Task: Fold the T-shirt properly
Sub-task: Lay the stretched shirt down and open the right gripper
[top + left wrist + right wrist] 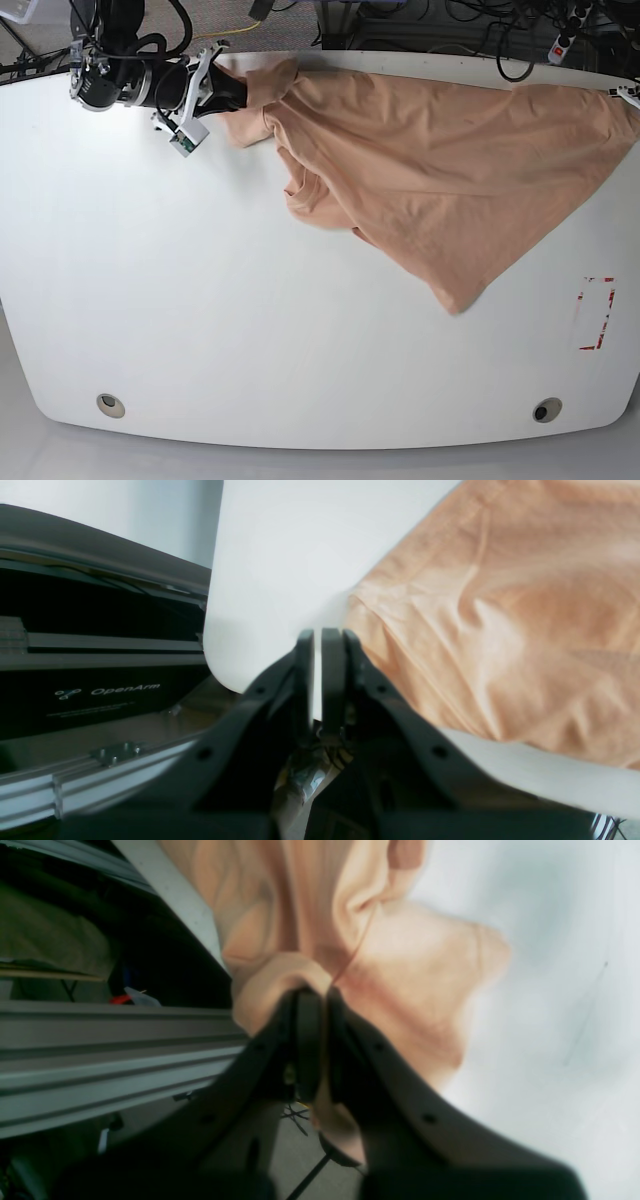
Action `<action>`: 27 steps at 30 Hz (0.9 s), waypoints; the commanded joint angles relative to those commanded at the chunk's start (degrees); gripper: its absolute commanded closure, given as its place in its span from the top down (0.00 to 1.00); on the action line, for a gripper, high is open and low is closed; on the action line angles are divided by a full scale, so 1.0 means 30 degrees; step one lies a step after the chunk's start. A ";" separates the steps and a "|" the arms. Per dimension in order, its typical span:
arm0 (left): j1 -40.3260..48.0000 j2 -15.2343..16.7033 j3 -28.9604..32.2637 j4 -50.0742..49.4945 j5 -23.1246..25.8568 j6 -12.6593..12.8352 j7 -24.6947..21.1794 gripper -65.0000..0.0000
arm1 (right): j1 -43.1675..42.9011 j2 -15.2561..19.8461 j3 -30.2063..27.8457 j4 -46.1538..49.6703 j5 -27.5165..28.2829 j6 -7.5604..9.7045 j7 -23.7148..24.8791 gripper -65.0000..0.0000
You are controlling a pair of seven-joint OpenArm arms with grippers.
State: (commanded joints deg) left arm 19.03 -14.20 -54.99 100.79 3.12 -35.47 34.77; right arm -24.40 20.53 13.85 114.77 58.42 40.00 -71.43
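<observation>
At the far left corner of the desk (200, 300), in the base view, the right claw (240, 92) pinches a bunched fold of the T-shirt (450, 170). The right wrist view confirms this: the two dark fingers (307, 1040) are pressed onto peach-pink cloth, which bulges over their tips and also shows between them lower down. A thin reddish seam line runs up from the grip point.

From that pinch the T-shirt spreads to the right along the far edge of the desk, gathered and twisted near the claw, then widening into a broad wrinkled sheet. Its lowest corner points toward the near right part of the desk, and its far right corner reaches the desk's right edge.

In the left wrist view, the left claw (320, 640) sits at the edge of the white desk with its fingers (333, 675) drawn nearly together, a narrow bright slit left between them. The shirt's edge lies just beside the right-hand finger; whether any cloth is caught there cannot be told. A black panel lettered "OpenArm" (107, 692) stands to the left of this claw, below the desk's level.

A red dashed rectangle (596, 313) is marked on the desk near its right edge, apart from the shirt. Two round holes (111, 405) sit near the front edge.
</observation>
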 joint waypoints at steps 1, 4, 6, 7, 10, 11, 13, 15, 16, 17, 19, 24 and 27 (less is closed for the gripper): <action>-0.0059 0.0000 0.0029 0.0000 0.0000 0.0000 0.0000 0.01 | 0.0000 -0.0029 0.0029 0.0000 0.0000 0.0000 0.0000 0.18; -0.0176 0.0000 0.0147 0.0059 0.0000 0.0000 0.0000 0.01 | 0.0293 -0.0117 0.0029 0.0000 0.0000 0.0000 0.0059 0.38; -0.0410 0.0000 0.0469 0.0176 0.0000 -0.0029 0.0000 0.01 | 0.0410 -0.0147 0.0029 0.0000 0.0000 0.0000 0.0059 0.44; -0.0674 0.0000 0.0733 0.0381 0.0000 -0.0029 0.0029 0.02 | 0.0440 -0.0234 0.0029 0.0000 0.0000 0.0000 0.0059 0.45; -0.1172 0.0059 0.1377 0.0996 0.0000 -0.0029 0.0117 0.02 | 0.0557 -0.0498 0.0029 0.0000 -0.0029 0.0000 0.0059 0.46; -0.1319 0.0059 0.1700 0.1055 0.0000 -0.0029 0.0117 0.05 | 0.0703 -0.0527 0.0029 0.0000 -0.0029 0.0000 0.0059 0.47; -0.1612 0.0088 0.2520 0.1084 0.0000 -0.0029 0.0117 0.18 | 0.0879 -0.0527 0.0029 0.0000 -0.0029 0.0000 0.0059 0.47; -0.1963 0.0117 0.3136 0.1114 0.0000 -0.0029 0.0117 0.36 | 0.0908 -0.0527 0.0029 0.0000 0.0059 0.0000 0.0059 0.47; -0.2286 0.0176 0.3253 0.1114 0.0000 0.0000 0.0117 0.45 | 0.0879 -0.0527 0.0029 0.0059 0.0176 0.0000 -0.0059 0.47; -0.2608 0.0410 0.3253 0.1084 0.0000 0.0000 0.0117 0.54 | 0.0879 -0.0381 -0.0029 0.0088 0.0586 0.0000 -0.0088 0.47; -0.3077 0.0703 0.3194 0.1084 0.0059 0.0000 0.0117 0.62 | 0.0791 0.0029 0.0029 0.0088 0.1993 0.0000 -0.0088 0.47; -0.3253 0.0674 0.3018 0.0938 0.0059 0.0000 0.0117 0.64 | 0.0938 0.0557 0.0059 0.0000 0.5421 0.0000 -0.0088 0.47; -0.3223 0.0645 0.3018 0.0733 0.0029 0.0000 0.0117 0.64 | 0.1289 0.0498 0.0059 0.0000 0.6183 0.0000 -0.0088 0.47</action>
State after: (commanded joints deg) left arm 9.36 -12.26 -45.93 102.99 3.21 -35.47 35.12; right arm -20.53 22.02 14.02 114.77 76.97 40.00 -71.69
